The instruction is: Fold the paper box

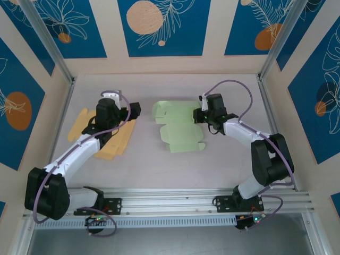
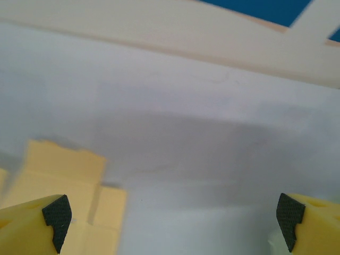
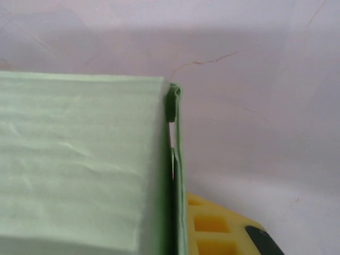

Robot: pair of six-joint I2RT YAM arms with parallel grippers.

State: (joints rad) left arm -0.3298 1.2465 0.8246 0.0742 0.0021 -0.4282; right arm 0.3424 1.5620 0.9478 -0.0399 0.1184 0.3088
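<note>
1. I saw the left gripper (image 2: 172, 215) spread wide and holding nothing, over the table (image 1: 149, 164) beside the yellow blank (image 1: 118, 139).
2. The right gripper (image 1: 204, 115) was pinching the right edge of the green box (image 1: 178, 130), where a thin flap pressed against its finger (image 3: 218, 228).
3. The green box lay mostly flat mid-table, between the arms and apart from the yellow blank.

Top camera overlooks the whole worktop (image 1: 159, 164); wrist cameras skim it closely, the right sharing the paper box (image 1: 178, 133).
</note>
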